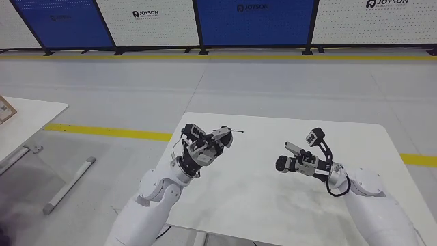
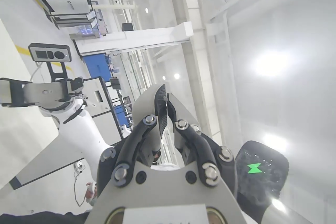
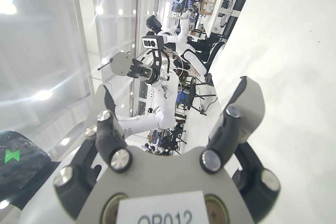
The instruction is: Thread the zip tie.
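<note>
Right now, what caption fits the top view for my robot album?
Left gripper pinches a thin black zip tie over the white table, open right gripper facing it.

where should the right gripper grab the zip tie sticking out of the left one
Probably the short free end of the zip tie poking past the left gripper, which is shut on it. Come from the side of the right gripper, its open jaws straddling the thin strip, since that end sticks out in free air.
</note>
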